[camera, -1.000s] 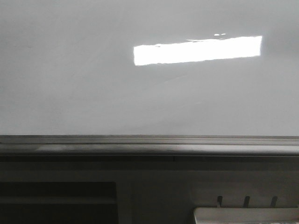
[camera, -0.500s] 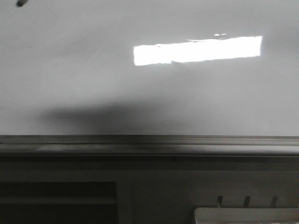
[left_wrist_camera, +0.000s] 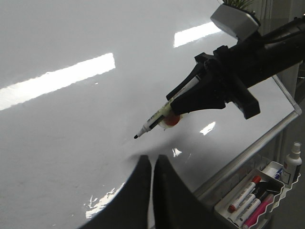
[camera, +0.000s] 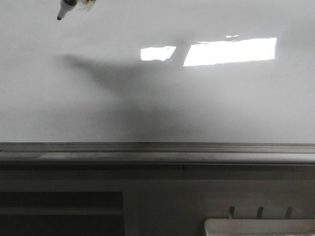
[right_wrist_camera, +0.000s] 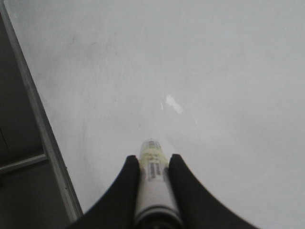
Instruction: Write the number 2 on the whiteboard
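Observation:
The whiteboard [camera: 236, 98] fills the front view, glossy and bare, and no number 2 shows on it. My right gripper [right_wrist_camera: 152, 161] is shut on a white marker [right_wrist_camera: 153, 176] with its black tip bare. In the front view the marker's front end pokes in at the top left corner. In the left wrist view the right gripper [left_wrist_camera: 177, 106] holds the marker [left_wrist_camera: 159, 119] with its tip just off the whiteboard [left_wrist_camera: 71, 119]. My left gripper [left_wrist_camera: 152, 160] is shut and empty, close to the board below the marker.
A grey edge rail [camera: 157, 150] runs along the board's lower edge. A white tray [left_wrist_camera: 248, 202] with several markers hangs below it, with a spray bottle [left_wrist_camera: 291, 162] beside it. A potted plant [left_wrist_camera: 234, 18] stands beyond the board's far corner.
The marker tip has come further into the front view at the top left. The arm's shadow has moved up the board and now cuts across the bright light reflection.

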